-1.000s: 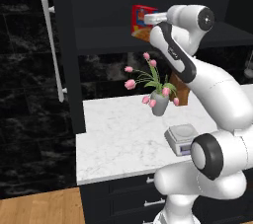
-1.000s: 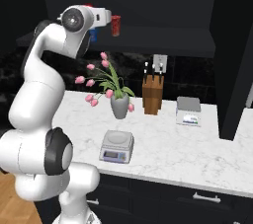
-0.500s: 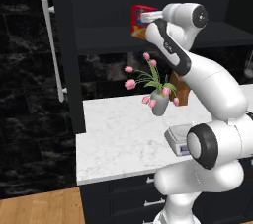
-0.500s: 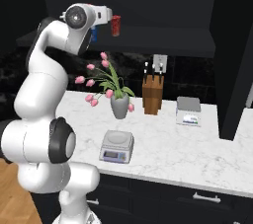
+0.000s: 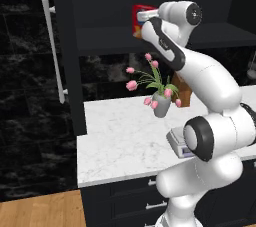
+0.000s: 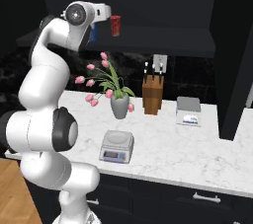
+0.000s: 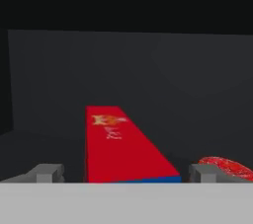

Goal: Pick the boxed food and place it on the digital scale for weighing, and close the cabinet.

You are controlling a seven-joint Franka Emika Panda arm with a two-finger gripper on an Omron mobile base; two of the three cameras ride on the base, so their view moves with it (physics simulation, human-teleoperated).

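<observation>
1. The 2-finger gripper [image 7: 121, 173] was inside the large black upper wall cabinet [image 5: 65, 46], its fingers spread, released.
2. The upright red cardboard box with blue sides [image 7: 118, 144] stood on the cabinet shelf between the fingers, ungrasped.
3. The small red cup [image 6: 115, 24] stood beside it.
4. The small silver-grey square scale [image 6: 117, 146] sat near the front edge of the white marble counter [image 6: 197, 154].

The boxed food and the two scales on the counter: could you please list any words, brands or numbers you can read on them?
Boxed food: a yellow-orange mark with pale lettering beneath it, too blurred to read.
Digital scale: display too small to read.
Blue-and-grey device: front panel too small to read.
No text is readable.
</observation>
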